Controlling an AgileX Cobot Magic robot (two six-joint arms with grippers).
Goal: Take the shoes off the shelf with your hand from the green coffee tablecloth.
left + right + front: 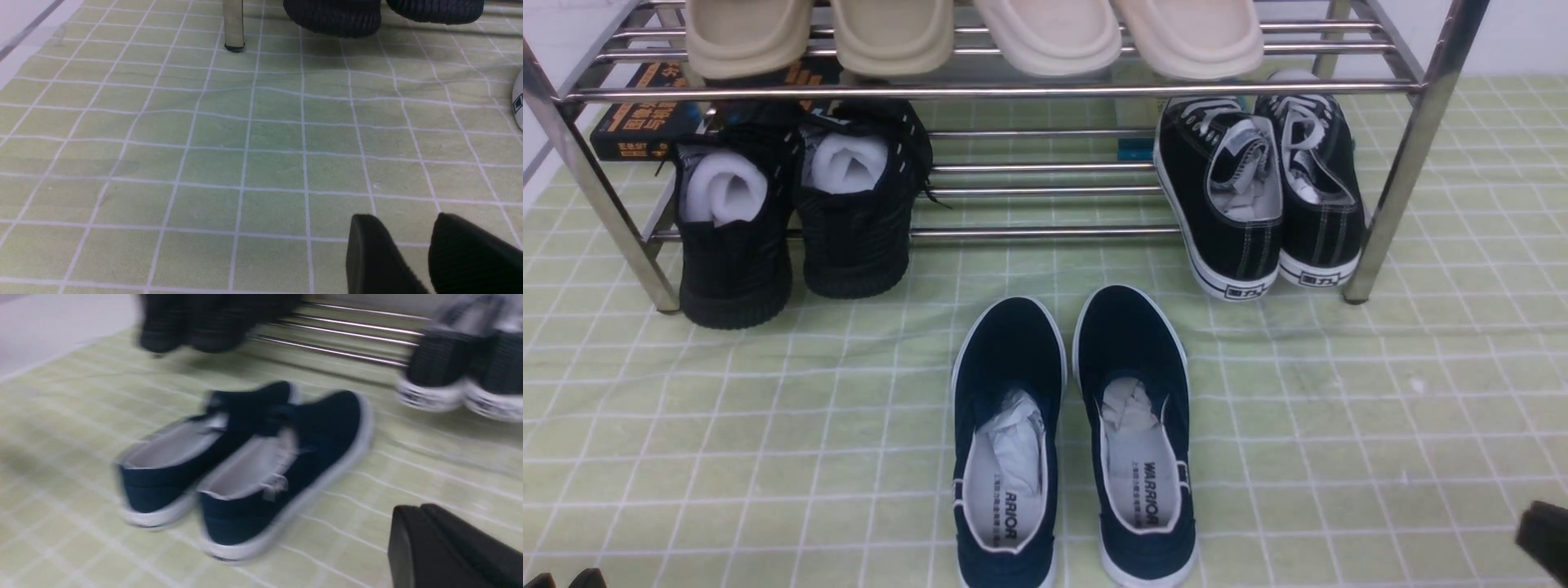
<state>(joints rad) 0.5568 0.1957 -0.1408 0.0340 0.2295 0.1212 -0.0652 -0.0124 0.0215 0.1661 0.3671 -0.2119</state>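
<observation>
Front view shows a pair of navy blue cloth slip-on shoes with white rubber soles lying side by side on the pale green cloth with white lines. They are just in front of the shiny metal two-level shoe rack, toes pointing at it. White paper is stuffed inside them.

On the rack's low level, at the left end, sit the all-black shoes with white stuffing. At the rack's right end sit the black lace-up shoes with white stitching. On the rack's top level are cream-coloured shoes.

The left black end effector, in front of the rack's left part, has a small gap between its tips and holds nothing. The right black end effector, in front of the rack's right part, is closed with nothing in it.
</observation>
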